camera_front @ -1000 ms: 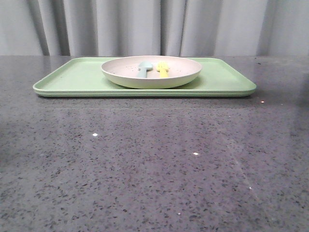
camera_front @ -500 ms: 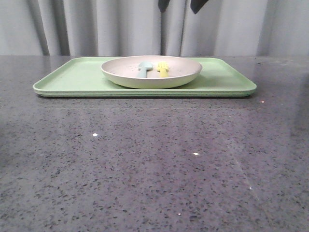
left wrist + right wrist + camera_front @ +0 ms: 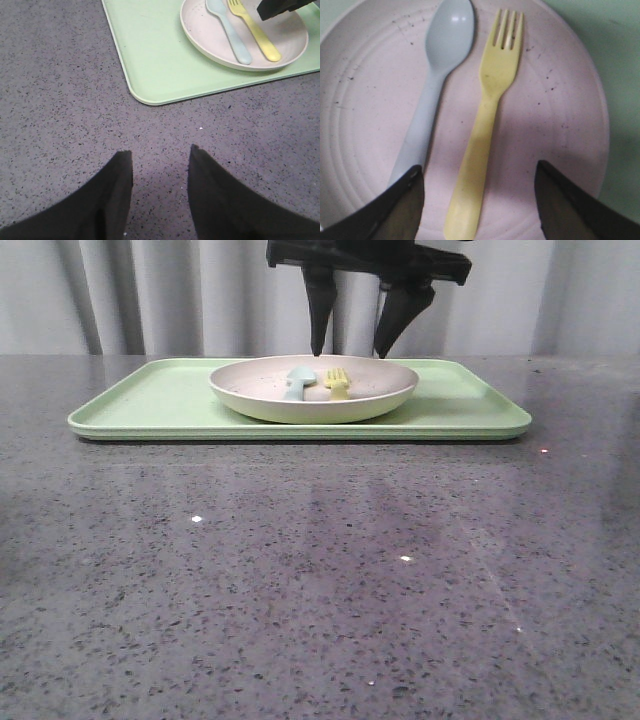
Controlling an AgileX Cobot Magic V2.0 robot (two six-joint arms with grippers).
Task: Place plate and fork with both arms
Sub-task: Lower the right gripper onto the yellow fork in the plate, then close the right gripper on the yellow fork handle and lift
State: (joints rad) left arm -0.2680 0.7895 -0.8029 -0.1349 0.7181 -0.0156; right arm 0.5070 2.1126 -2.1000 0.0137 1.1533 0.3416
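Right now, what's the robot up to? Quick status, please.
Right gripper open above fork in plate. Left gripper open over bare table. Spoon lies close beside fork.

I'm seeing my right gripper [image 3: 355, 340] hanging with its jaws spread wide and pointing down, while my left gripper [image 3: 160, 155] is hovering higher up, jaws parted.

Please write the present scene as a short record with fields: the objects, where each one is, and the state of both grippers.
plate: on the green tray
fork: lying in the plate, beside the spoon
spoon: pale blue, in the plate
tray: on the dark speckled table
right gripper: open, above the plate, fingers on either side of the fork
left gripper: open, over bare table near a tray corner, holding nothing
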